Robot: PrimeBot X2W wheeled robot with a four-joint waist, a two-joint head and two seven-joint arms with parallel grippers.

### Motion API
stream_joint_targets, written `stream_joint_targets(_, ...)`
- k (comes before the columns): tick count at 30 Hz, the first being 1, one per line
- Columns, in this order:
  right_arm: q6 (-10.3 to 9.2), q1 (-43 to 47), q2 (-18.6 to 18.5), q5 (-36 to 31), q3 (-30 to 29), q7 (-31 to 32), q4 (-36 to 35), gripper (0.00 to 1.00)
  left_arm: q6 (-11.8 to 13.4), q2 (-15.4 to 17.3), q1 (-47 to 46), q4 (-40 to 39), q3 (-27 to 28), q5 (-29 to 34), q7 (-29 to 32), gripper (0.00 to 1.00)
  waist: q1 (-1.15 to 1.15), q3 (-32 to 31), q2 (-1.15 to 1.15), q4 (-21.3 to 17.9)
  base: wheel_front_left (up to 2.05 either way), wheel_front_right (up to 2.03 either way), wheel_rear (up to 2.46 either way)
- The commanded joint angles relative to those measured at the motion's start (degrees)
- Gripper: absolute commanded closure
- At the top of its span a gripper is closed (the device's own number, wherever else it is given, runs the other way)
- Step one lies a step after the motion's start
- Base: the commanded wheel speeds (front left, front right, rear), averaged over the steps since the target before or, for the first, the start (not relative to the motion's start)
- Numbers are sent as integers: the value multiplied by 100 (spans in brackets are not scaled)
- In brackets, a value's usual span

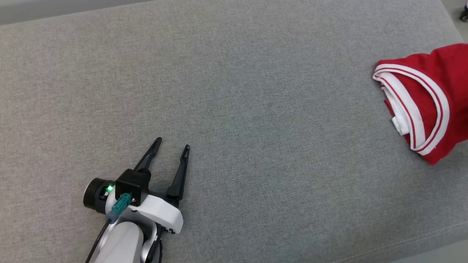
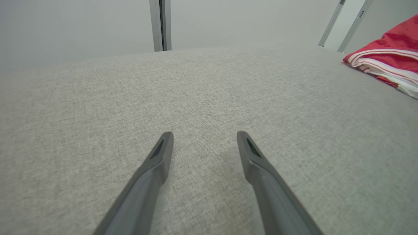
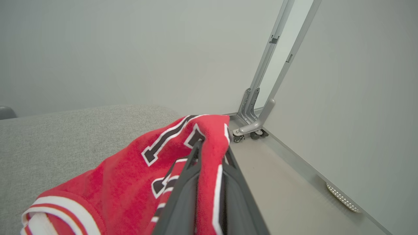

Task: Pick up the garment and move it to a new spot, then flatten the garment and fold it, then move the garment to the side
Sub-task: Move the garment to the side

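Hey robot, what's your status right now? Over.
Left gripper open, empty, over grey surface. Right gripper jaws shut on red garment at surface's right edge. Nothing seen in the way.

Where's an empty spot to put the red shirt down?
The middle of the gray surface is bare, from the left end effector across to the red garment. Crowded only at the right edge, where the right end effector grips it.
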Motion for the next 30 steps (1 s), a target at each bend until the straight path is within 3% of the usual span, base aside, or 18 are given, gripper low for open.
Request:
stream_joint_targets(1,-2,-40,-19,-181,-187,-27,-63,0,16,55,-2,70,53,45,8,0,0,-21,0,26,0,0,0)
stream_joint_targets(7,-2,41,382,-520,-594,-19,-932,0,72,43,78,51,162,-19,6,0,0,-148,0,70,0,0,0)
stream_joint_targets(14,-2,529,825,139,655,-15,-1890,0,155,32,231,49,346,-138,5,0,0,-475,0,192,0,0,0)
stream_joint_targets(19,-2,1162,946,682,1471,-14,-2458,0,247,31,400,54,452,-296,5,0,0,-795,0,366,0,0,0)
stream_joint_targets(30,-2,2598,1117,1161,2324,-15,-2841,0,408,31,761,102,451,-583,5,0,0,-1431,0,871,0,0,0)
